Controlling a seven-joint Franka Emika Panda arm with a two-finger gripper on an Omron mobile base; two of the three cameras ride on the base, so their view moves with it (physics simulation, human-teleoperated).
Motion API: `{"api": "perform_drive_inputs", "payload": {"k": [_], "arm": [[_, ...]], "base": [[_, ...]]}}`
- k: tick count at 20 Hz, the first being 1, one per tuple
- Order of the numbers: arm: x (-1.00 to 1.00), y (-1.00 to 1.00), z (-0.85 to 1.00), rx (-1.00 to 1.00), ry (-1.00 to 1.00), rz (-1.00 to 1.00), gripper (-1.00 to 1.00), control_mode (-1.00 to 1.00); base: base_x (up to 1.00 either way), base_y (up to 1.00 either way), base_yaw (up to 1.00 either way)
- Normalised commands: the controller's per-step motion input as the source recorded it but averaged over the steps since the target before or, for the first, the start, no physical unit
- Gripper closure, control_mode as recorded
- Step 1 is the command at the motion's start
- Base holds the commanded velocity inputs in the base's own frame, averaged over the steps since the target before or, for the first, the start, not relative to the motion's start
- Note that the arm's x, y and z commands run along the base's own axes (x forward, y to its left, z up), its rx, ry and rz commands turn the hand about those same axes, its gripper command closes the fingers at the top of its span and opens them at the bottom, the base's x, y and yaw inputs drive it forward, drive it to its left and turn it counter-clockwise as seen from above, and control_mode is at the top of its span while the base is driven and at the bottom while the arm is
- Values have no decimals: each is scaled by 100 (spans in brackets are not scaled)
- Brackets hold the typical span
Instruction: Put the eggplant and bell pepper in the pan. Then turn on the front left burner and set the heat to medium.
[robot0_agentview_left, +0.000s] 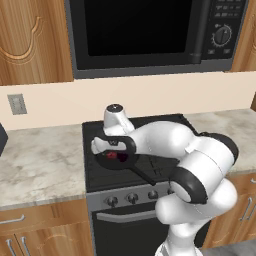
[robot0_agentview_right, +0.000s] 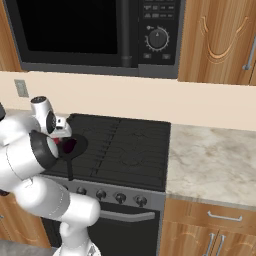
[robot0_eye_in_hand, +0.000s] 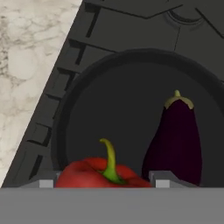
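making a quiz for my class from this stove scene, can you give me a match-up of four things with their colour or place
Things:
1. eggplant
2. bell pepper
3. pan
4. microwave

Descriptions:
A. bright red with a green stem, between the fingers
B. black and round, on the cooktop grate
C. dark purple, lying inside the pan
D. mounted above the stove, dial at its right

Pairs: 1-C, 2-A, 3-B, 4-D

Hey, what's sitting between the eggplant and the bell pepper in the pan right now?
A gripper fingertip: in the hand view, just that grey tip separates the eggplant from the bell pepper.
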Motion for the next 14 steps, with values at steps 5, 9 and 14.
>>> {"api": "perform_drive_inputs", "payload": {"k": [5, 9, 14], "arm": [[2, 0, -36, 0, 3, -2, 100, -100], [2, 0, -10, 0, 0, -1, 100, -100], [0, 0, 0, 0, 0, 0, -100, -100]], "base": [[0, 0, 0], [0, 0, 0], [0, 0, 0]]}}
